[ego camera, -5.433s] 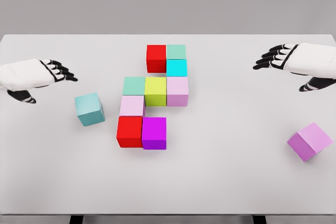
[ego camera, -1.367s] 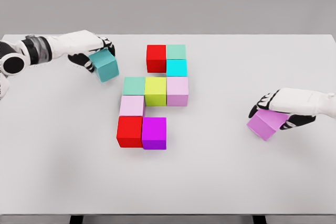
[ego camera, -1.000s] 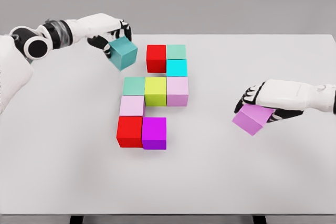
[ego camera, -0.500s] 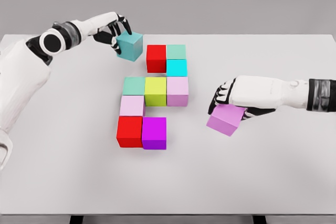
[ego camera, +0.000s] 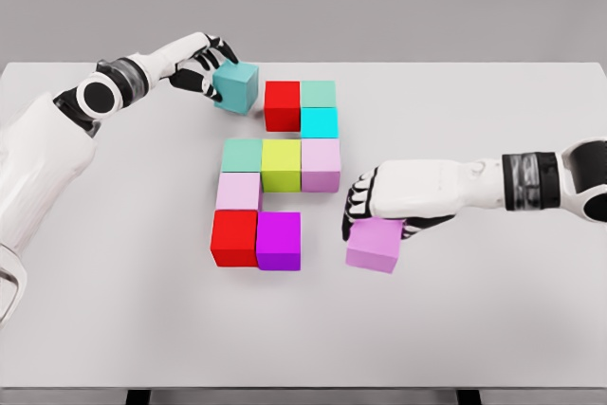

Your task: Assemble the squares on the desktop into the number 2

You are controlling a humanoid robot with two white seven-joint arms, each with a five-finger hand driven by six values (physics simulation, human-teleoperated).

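On the far left of the white counter (ego camera: 114,310), the left arm reaches in toward the back, and the left robot hand (ego camera: 201,64) is closed around a teal cube (ego camera: 236,86), which sits just beside the red cube (ego camera: 283,105) at the top of the pattern, a narrow gap between them. Right of that red cube come a mint cube (ego camera: 318,93) and, in front of it, a cyan cube (ego camera: 320,122). Below lies a row of a green cube (ego camera: 242,155), a yellow-green cube (ego camera: 281,164) and a pale pink cube (ego camera: 321,164). Under the green one sits another pale pink cube (ego camera: 237,192), then a second red cube (ego camera: 234,238) touching a magenta cube (ego camera: 278,241). Further right, the right robot hand (ego camera: 379,201) grips a lilac cube (ego camera: 374,245) from above, near the magenta cube but apart from it.
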